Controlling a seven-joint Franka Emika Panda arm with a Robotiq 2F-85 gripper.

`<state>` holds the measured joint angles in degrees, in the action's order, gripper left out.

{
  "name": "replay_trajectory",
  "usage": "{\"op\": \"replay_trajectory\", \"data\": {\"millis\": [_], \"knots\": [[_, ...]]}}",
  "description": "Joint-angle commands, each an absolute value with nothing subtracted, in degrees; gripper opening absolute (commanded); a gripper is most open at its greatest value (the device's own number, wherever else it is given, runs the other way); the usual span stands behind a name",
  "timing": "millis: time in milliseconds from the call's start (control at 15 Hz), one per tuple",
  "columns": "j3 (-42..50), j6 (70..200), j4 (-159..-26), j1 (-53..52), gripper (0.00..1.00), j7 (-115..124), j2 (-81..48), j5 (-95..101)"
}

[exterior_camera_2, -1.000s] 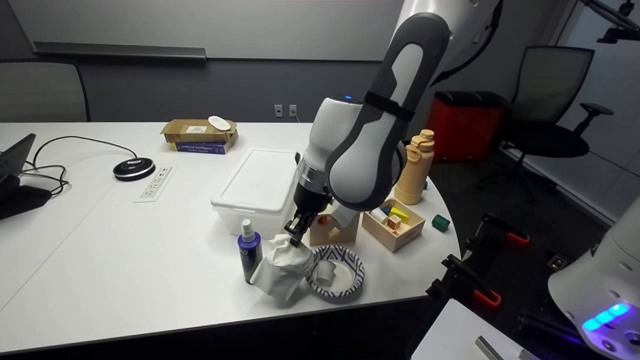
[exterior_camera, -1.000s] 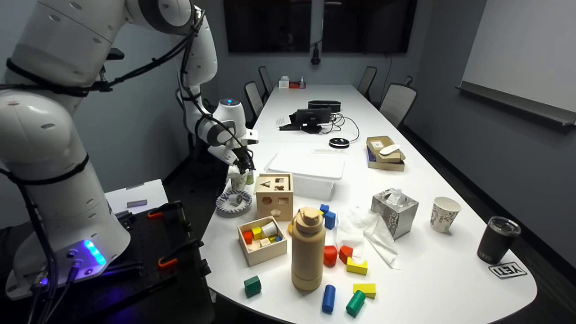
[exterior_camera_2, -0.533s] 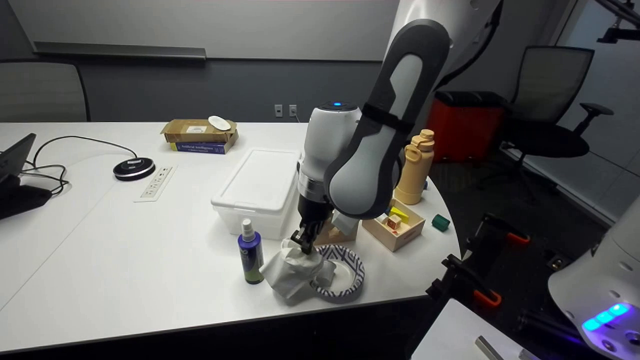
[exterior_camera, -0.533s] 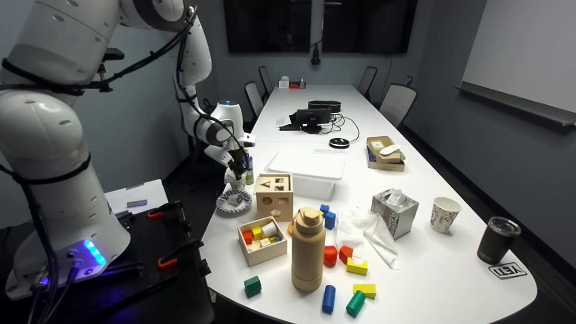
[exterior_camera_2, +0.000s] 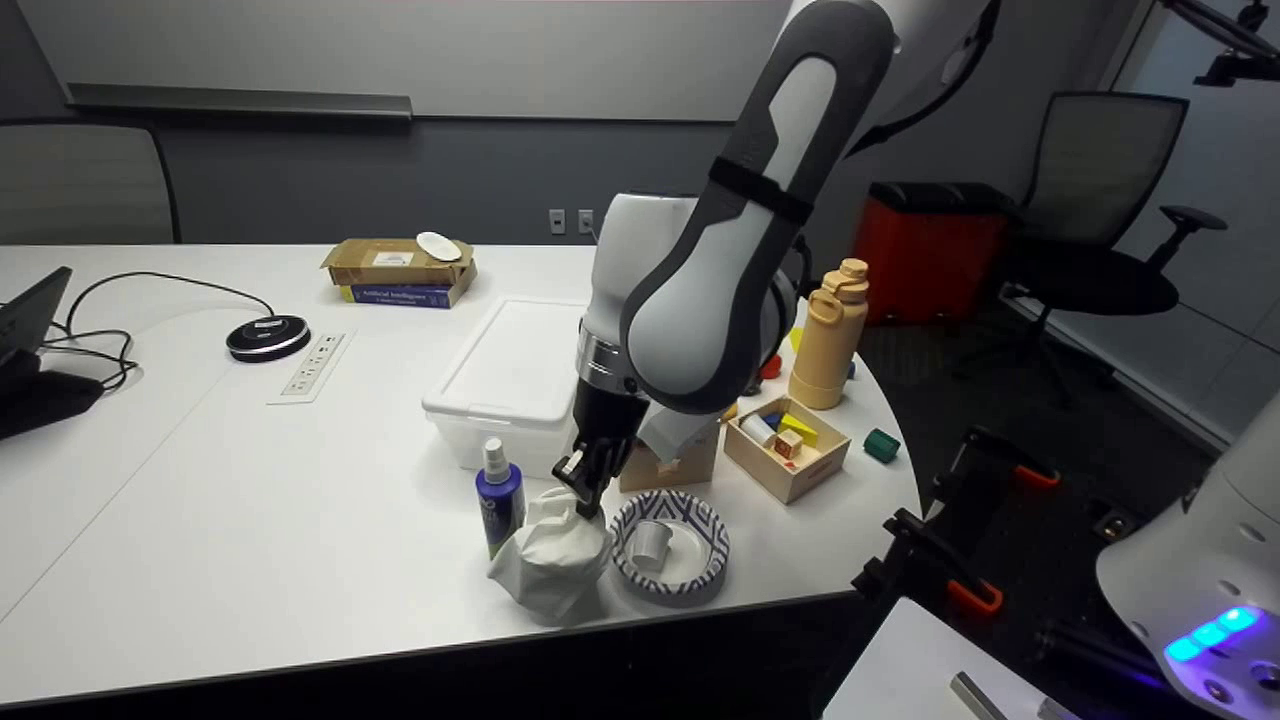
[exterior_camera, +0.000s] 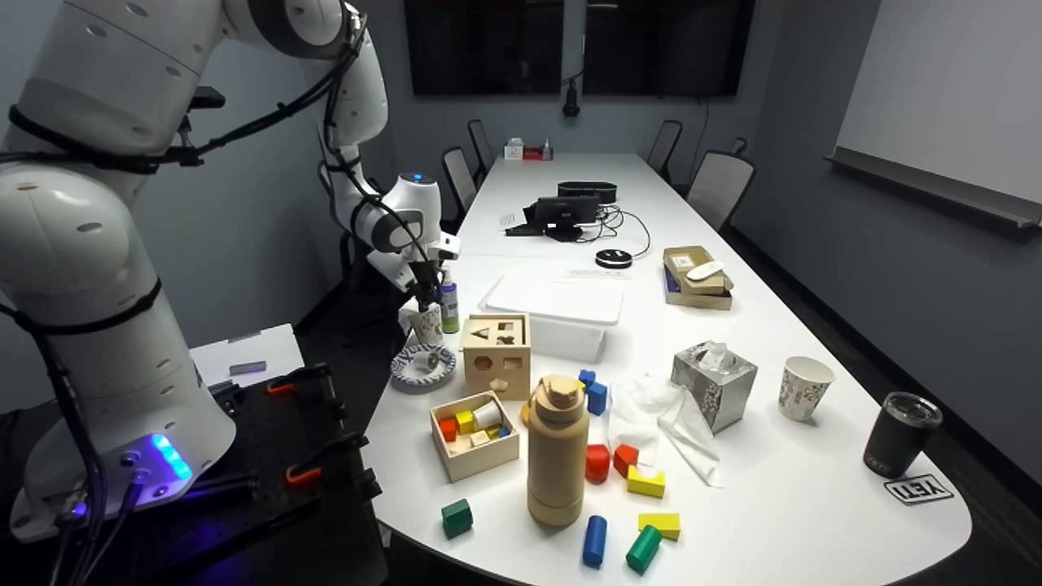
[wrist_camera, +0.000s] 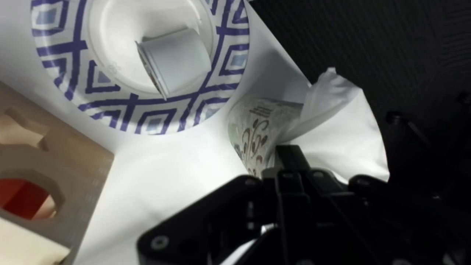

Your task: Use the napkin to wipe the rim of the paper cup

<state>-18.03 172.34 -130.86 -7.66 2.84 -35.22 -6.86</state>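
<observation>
Jaws pinching napkin point(wrist_camera: 347, 136) draped against paper cup point(wrist_camera: 254, 132), cup at 4 o'clock of plate point(wrist_camera: 152, 120) in wrist view; suggest light pressure, full 12-to-12 circuit of its rim, since cup may well tip.

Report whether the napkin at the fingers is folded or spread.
Loosely spread: in an exterior view the napkin drapes wide below the fingers; whether layers are doubled, I cannot tell.
</observation>
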Motion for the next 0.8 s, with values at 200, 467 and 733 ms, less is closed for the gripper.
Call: {"op": "replay_trajectory", "data": {"millis": [200, 467, 733], "knots": [[-19.7, 169.9, -131.1, -5.5, 0.0, 3.4, -33.3, -8.2], [-20.6, 166.9, -132.3, -4.9, 0.0, 3.2, -30.3, -8.7], [-22.9, 162.3, -133.0, -3.4, 0.0, 2.2, -25.9, -11.4]]}}
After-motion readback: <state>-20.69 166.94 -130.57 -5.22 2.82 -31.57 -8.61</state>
